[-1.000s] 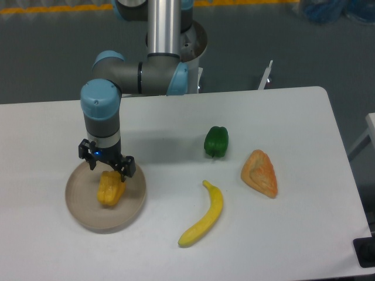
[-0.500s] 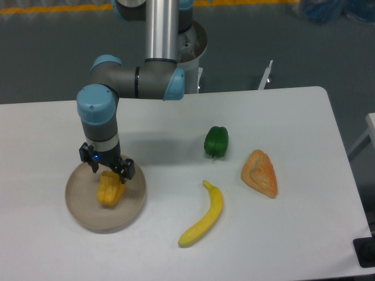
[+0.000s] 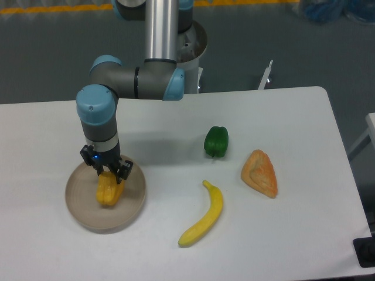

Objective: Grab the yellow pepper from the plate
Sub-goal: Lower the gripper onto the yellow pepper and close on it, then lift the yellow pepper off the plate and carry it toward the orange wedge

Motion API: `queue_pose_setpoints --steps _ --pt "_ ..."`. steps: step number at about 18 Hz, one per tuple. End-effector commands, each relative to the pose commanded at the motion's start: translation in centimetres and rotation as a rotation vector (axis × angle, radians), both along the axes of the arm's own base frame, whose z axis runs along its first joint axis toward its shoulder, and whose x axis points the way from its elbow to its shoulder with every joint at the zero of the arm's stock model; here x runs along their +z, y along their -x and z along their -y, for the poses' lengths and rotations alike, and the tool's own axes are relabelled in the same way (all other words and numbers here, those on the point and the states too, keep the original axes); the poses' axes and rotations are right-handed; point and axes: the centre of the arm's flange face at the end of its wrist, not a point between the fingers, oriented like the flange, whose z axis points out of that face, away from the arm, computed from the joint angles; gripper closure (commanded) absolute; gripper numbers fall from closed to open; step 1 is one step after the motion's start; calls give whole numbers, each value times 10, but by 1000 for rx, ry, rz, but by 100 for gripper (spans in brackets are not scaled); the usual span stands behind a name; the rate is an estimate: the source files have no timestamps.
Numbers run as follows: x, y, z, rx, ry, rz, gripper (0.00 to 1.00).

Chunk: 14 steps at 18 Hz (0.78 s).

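Observation:
The yellow pepper (image 3: 110,190) lies in the middle of the round beige plate (image 3: 79,202) at the table's front left. My gripper (image 3: 108,173) points straight down over the pepper's upper end. Its two black fingers are drawn in against the pepper's sides, so it is shut on the pepper. The pepper still rests on the plate. The pepper's top is hidden by the gripper.
A green pepper (image 3: 216,141) stands mid-table. A yellow banana (image 3: 205,216) lies in front of it. A flat orange wedge (image 3: 259,172) lies to the right. The arm's base column (image 3: 162,35) rises at the table's back edge.
The gripper has come down a little onto the pepper and its fingers have closed in from a wide spread to the pepper's sides. The pepper has not left the plate.

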Motion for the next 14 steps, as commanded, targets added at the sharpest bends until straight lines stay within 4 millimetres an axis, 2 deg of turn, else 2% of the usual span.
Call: queue_pose_setpoints --steps 5,6,7,9,14 --pt "33 13 -9 -21 -53 -32 52" --pt "48 27 -6 -5 -69 -54 52" --pt "70 56 1 11 -98 -80 52" --pt "80 90 9 -39 -89 -108 52" --pt "112 202 50 -143 -43 -168 52"
